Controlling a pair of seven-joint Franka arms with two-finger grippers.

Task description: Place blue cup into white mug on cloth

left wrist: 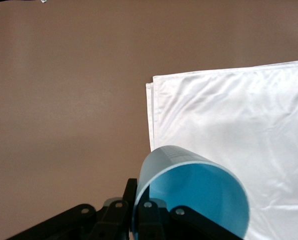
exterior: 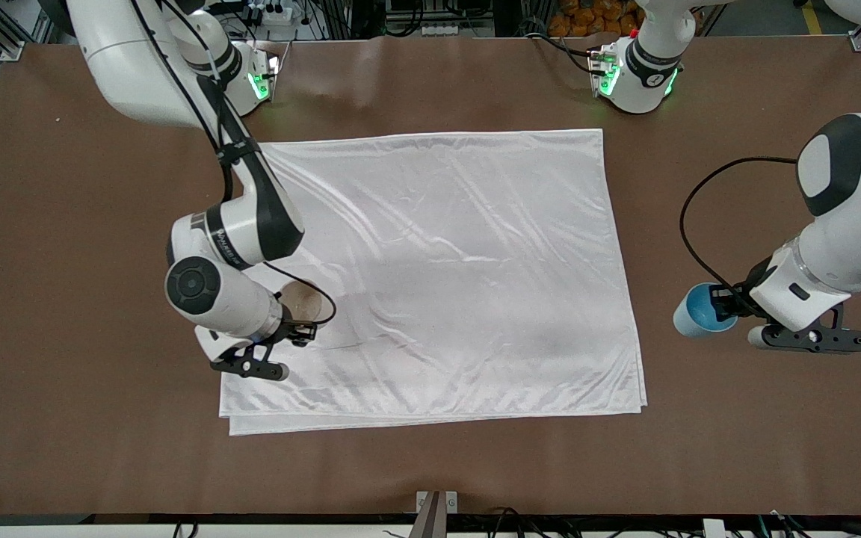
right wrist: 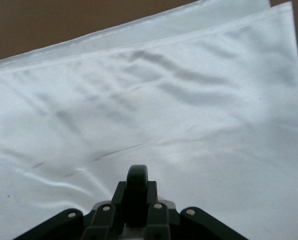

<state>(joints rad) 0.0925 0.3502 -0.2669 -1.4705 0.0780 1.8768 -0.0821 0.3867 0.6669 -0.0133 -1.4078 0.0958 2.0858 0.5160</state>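
Currently the left gripper (exterior: 716, 305) pinches the rim of the blue cup (exterior: 696, 312) — smooth, tilted, raised over bare brown table (exterior: 64, 261) beside the cloth (exterior: 460, 269), glossy wrinkled white satin. Right gripper (exterior: 302, 329) clamps the white mug (exterior: 303, 302) by its black loop handle (right wrist: 137, 181) — over the cloth.

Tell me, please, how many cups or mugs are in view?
2. The blue cup is tipped in the left gripper above bare table; the white mug is held by its handle in the right gripper over the cloth.
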